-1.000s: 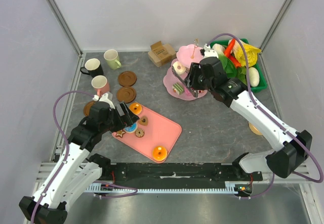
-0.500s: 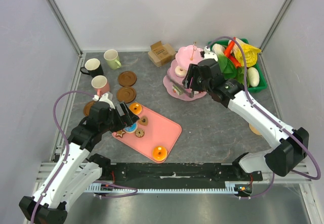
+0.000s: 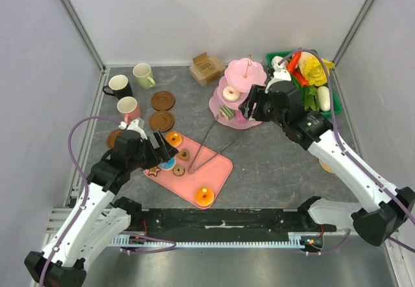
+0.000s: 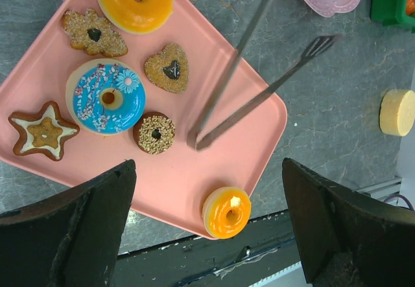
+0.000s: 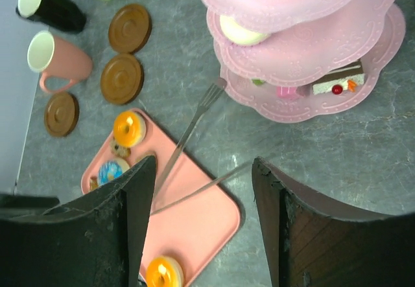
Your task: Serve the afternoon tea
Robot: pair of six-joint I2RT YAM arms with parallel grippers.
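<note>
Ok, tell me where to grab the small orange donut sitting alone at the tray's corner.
Pinch the small orange donut across its round side wall, coming straight down from above. It lies flat on the pink tray with nothing close beside it, so fingers should fit on either side, probably best lined up along the tray's edge.

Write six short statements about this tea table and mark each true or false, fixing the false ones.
1. The metal tongs lie with their joined end on the pink tray. True.
2. Three brown coasters lie bare, no mug on them. True.
3. The blue donut sits on one of those coasters. False: it lies on the pink tray.
4. The right tool grips the tongs. False: it is open and empty; the tongs lie loose.
5. The black mug lies on its side. False: it stands upright.
6. The left tool is open above the pink tray. True.
</note>
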